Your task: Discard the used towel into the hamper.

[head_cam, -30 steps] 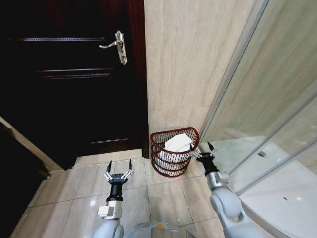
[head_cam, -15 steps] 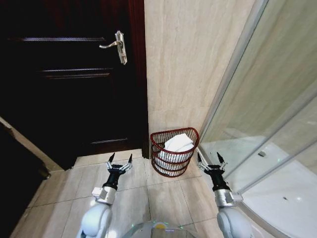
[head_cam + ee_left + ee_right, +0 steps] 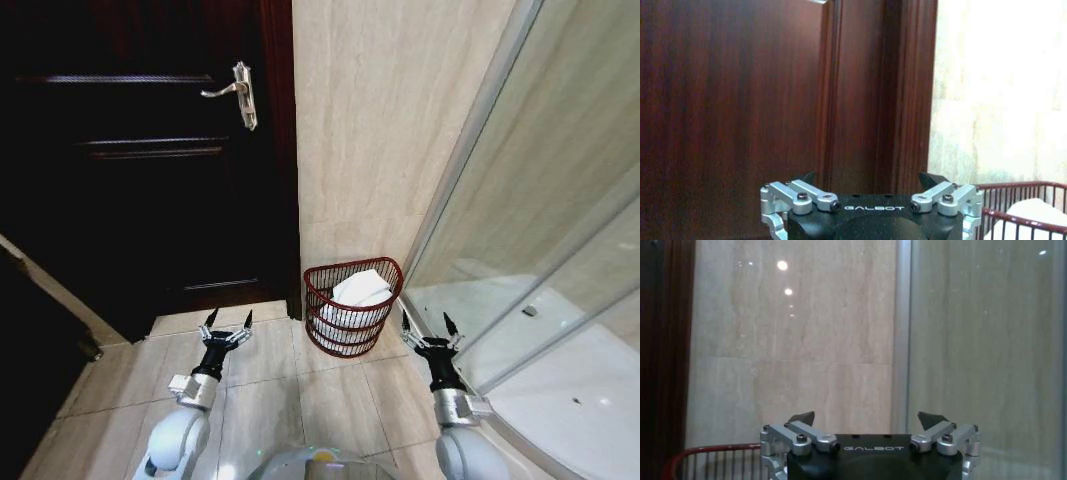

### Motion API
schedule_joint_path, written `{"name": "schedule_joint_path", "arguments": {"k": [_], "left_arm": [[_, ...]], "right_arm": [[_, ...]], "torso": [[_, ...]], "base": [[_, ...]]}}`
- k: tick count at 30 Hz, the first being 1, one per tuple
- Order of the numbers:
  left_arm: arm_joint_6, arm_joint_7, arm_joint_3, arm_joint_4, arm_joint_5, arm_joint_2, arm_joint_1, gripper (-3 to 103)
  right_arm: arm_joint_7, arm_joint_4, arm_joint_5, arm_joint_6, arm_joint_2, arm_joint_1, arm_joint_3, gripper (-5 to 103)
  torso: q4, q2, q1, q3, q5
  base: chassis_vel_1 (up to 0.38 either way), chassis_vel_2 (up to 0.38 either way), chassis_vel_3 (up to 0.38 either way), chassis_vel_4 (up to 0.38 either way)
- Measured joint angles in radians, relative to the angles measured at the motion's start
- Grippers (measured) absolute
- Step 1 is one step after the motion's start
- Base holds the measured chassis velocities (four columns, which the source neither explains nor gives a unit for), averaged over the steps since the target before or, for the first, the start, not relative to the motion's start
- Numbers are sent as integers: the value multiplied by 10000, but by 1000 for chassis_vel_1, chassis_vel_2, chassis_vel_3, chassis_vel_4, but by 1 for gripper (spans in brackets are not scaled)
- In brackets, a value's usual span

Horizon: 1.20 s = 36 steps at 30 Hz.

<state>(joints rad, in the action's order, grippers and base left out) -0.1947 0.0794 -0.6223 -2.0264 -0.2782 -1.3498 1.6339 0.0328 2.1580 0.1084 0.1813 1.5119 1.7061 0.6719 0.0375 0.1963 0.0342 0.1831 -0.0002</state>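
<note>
The dark red wire hamper (image 3: 350,305) stands on the tiled floor against the beige wall. A white towel (image 3: 358,288) lies inside it, sticking up above the rim. My left gripper (image 3: 227,320) hovers low over the floor to the hamper's left, open and empty. To the hamper's right, near the glass panel, my right gripper (image 3: 426,324) is open and empty too. The left wrist view catches the hamper's rim (image 3: 1023,207) with the white towel (image 3: 1033,210) beside the open left gripper (image 3: 872,180). Part of the rim (image 3: 707,452) shows in the right wrist view, by the open right gripper (image 3: 867,418).
A dark wooden door (image 3: 140,160) with a metal handle (image 3: 236,92) is at the left. A glass shower panel (image 3: 540,230) with a metal frame runs along the right, its white tray (image 3: 570,390) behind it. Beige floor tiles (image 3: 270,390) lie between the arms.
Both arms have drawn back; the right gripper moved away from the hamper's rim toward the glass, and the left gripper shifted left. The towel stays in the hamper.
</note>
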Motion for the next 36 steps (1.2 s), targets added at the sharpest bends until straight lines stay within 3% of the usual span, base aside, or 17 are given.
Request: {"name": "schedule_joint_path", "arguments": {"k": [7,14,21,36], "left_arm": [[21,-99,240,-350,245,-203,76,100],[-431,-208,371,-397,307,-254,314,100],[-851,-233,754,-277,863,-518,329,100],[-1004,-259,760,-187,864,-403,278,100]], "right_arm": [[1,93,136,78,-63,222,-42,100],[-86,182,137,201,51,333,-296,100],[-377,467,111,520,-24,777,-536,100],[-529,955,71,327,-42,918,-559,100]], "torso": [[1,0,0,0,2],[3,0,0,0,3],[2,-26,-6,-17,2],[2,-625,-149,-474,3]], "base": [[0,0,0,0],[0,0,0,0],[0,0,0,0],[0,0,0,0]]}}
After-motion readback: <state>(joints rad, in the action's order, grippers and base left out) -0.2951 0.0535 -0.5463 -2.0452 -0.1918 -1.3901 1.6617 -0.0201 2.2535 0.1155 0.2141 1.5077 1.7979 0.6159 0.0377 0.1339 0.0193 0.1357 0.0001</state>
